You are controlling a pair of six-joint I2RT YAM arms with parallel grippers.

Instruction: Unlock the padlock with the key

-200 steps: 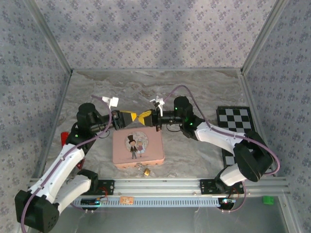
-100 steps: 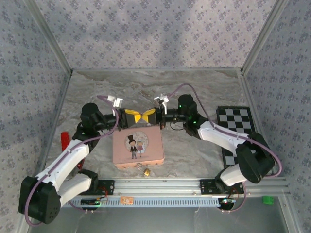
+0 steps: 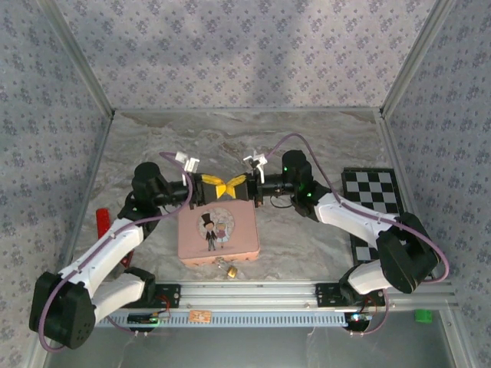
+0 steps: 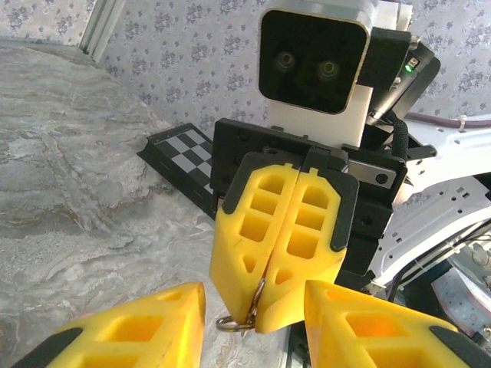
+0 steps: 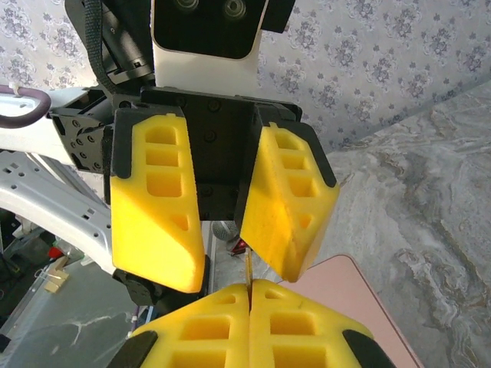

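Key (image 4: 254, 304) clenched in right tool (image 4: 258, 326); left tool (image 5: 235, 272) parted around it. Mistimed handover likely drops key onto tin (image 3: 230, 230).

The right fingers (image 4: 245, 230), pressed together, pinch the key (image 4: 254, 305) between the parted left fingers (image 4: 138, 330).

The left gripper (image 5: 226, 264), jaws parted, seemingly straddles the closed right gripper (image 4: 259, 314).

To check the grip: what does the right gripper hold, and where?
The key, pinched at the tips of the right gripper; its ring end sticks out.
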